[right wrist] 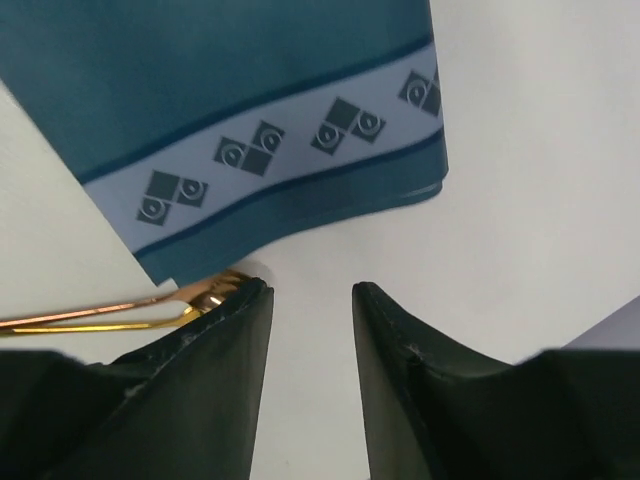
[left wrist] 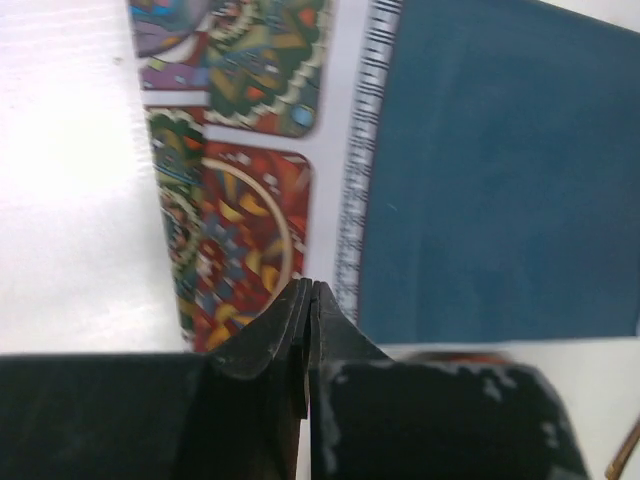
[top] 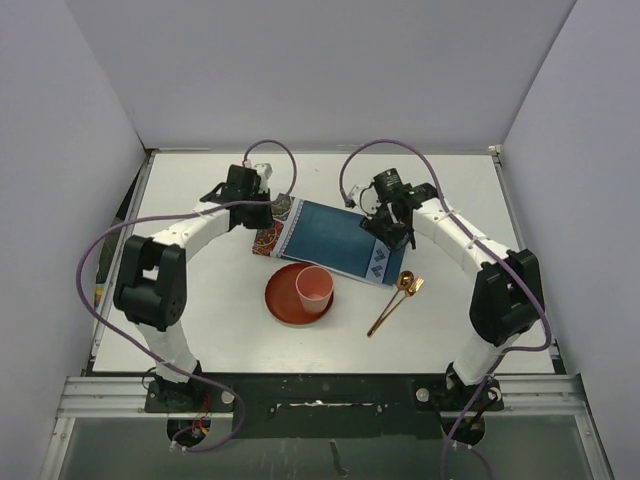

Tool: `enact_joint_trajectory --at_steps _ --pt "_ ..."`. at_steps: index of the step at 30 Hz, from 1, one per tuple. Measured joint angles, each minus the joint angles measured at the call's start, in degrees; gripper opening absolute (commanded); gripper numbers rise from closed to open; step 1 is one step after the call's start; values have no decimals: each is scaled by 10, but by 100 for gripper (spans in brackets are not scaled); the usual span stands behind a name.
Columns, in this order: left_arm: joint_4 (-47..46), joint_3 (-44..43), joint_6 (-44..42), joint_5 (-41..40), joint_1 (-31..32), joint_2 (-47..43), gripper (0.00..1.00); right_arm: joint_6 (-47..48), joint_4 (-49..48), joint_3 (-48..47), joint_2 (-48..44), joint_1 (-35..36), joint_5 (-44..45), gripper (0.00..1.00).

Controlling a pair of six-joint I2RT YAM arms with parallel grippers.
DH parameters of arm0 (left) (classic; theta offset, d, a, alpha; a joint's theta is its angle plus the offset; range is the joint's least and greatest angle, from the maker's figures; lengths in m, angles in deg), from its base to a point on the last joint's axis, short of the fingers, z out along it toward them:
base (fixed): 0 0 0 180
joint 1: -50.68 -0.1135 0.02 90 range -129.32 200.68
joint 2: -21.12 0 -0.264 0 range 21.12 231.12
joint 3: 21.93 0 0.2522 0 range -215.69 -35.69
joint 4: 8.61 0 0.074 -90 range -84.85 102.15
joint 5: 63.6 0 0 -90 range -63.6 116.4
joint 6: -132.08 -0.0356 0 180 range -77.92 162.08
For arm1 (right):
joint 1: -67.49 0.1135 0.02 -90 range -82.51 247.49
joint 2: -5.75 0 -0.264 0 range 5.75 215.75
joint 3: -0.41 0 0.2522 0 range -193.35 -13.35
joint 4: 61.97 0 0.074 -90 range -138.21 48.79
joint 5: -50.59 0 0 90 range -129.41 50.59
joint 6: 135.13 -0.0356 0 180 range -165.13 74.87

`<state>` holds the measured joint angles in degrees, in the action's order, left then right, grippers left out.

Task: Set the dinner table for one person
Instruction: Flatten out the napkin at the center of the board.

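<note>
From above, one flat white dinner table (top: 200,330) carries one teal placemat (top: 335,240), one round red plate (top: 283,300) holding one pink cup (top: 314,288), and two slim gold utensils (top: 395,300). Both arms bend inward over the mat's ends.

Left wrist: the left gripper (left wrist: 308,290) is pressed shut above the multicoloured patterned end.

Right wrist: the right gripper (right wrist: 312,295) is narrowly parted over bare tabletop by the mat's corner.

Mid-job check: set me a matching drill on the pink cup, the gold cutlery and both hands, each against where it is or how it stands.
Things:
1. pink cup
2. gold cutlery
3. left hand
4. right hand

Places or states:
A. jaws apart, by the diamond-banded end of the placemat
B. standing on the red-brown plate
C. shut, at the placemat's multicoloured end
D. lying on the bare dinner table, right of the plate

Pairs: 1-B; 2-D; 3-C; 4-A
</note>
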<state>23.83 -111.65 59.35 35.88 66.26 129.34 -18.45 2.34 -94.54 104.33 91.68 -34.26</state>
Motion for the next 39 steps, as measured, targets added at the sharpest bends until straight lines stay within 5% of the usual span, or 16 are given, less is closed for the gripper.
enact_joint_trajectory --at_steps 2,5,8,12,18,39 --pt "12 21 -6 -16 27 -51 0 0 -23 4 -10 23 0 42" --pt "13 38 -10 -50 31 -108 16 8 -67 24 -26 72 15 44" --pt "13 46 -7 -89 10 -130 25 15 -94 52 -32 115 28 65" --pt "20 55 27 -89 -47 -125 36 15 -106 87 -32 129 28 79" --pt "5 63 84 -51 -135 -92 41 2 -116 108 -24 120 28 81" --pt "-54 68 183 57 -116 -2 40 -13 -136 170 25 143 -33 79"
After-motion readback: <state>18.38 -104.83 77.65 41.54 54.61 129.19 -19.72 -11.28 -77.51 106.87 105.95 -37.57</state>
